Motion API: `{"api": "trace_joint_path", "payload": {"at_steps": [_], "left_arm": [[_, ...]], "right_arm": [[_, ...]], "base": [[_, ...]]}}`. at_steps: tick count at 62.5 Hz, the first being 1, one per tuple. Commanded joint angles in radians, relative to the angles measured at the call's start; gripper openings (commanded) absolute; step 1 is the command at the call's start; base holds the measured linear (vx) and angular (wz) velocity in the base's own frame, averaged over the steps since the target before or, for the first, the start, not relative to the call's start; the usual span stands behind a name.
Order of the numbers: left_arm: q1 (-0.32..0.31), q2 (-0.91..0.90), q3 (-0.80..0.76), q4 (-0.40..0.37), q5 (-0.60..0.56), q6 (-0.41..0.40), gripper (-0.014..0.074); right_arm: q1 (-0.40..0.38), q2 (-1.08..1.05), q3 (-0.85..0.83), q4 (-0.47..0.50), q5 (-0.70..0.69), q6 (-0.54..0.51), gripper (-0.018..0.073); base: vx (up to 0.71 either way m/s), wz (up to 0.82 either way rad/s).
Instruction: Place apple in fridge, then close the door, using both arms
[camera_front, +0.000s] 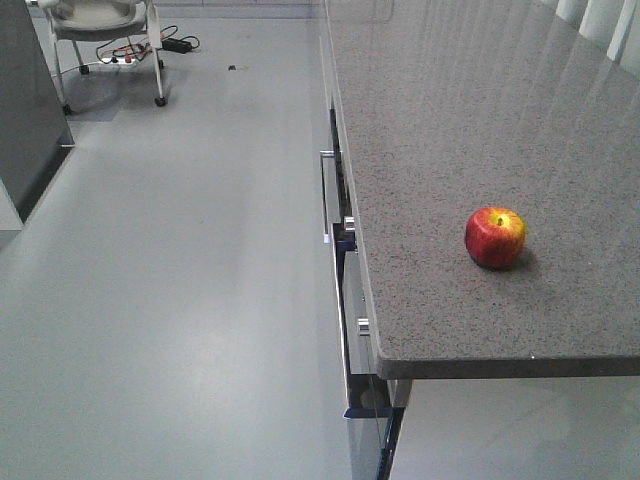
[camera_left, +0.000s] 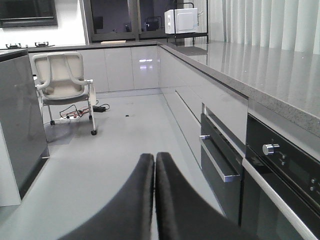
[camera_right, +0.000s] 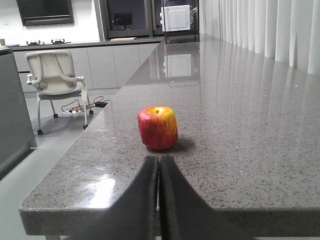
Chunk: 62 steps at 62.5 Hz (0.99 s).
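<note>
Lying beyond right tool (camera_right: 159, 159) — apple (camera_right: 158, 128)

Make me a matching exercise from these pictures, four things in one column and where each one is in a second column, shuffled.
Column one:
1. round red-and-yellow apple
2. white box-shaped microwave
3. cream wheeled office chair
4. black right gripper

Column two:
A. on the grey floor, across the room
B. shut, at the near edge of the speckled grey stone countertop, aimed at the apple but apart from it
C. on that countertop, near its front end
D. at the countertop's far end

Pairs: 1-C, 2-D, 3-A, 4-B.
</note>
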<state>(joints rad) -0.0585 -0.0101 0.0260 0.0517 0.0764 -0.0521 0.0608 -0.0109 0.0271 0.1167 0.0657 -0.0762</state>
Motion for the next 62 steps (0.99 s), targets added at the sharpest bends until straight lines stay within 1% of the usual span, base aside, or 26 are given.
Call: {"api": "trace_joint_path", "payload": {"at_steps": [1,34,44,49,55,58,62], "left_arm": [[0.0,-0.016,0.021,-0.002,-0.07,-0.008,-0.0006],[0.0,-0.016,0.021,-0.002,-0.07,-0.008,-0.0006],[0.0,-0.016,0.021,-0.002,-0.07,-0.008,-0.0006],[0.0,-0.016,0.021,-0.002,-0.07,-0.008,-0.0006],[0.0,-0.016,0.021,-0.002,-0.07,-0.008,-0.0006],[0.0,-0.016,0.021,-0.002,-0.07,-0.008,-0.0006],[0.0,-0.016,0.021,-0.002,-0.07,-0.008,-0.0006]], "right_arm": [[0.001,-0.018,0.014,-0.003,-0.078,-0.005,-0.0003],[0.001,-0.018,0.014,-0.003,-0.078,-0.005,-0.0003],[0.001,-0.018,0.012,-0.007,-0.141,-0.009,-0.0003],[0.001,-0.013,-0.03,-0.006,-0.126,-0.009,-0.0003],[0.001,0.015,-0.123,-0.006,-0.066,-0.009,-0.0003],[0.001,0.042,-0.18,-0.007,-0.017,-0.009,-0.0003],[0.001,0.095,-0.267,-0.012,0.054,-0.038,-0.0003]], "base": [[0.0,0.0],[0.0,0.0],[0.0,0.0],[0.0,0.0],[0.0,0.0],[0.0,0.0],[0.0,0.0]]}}
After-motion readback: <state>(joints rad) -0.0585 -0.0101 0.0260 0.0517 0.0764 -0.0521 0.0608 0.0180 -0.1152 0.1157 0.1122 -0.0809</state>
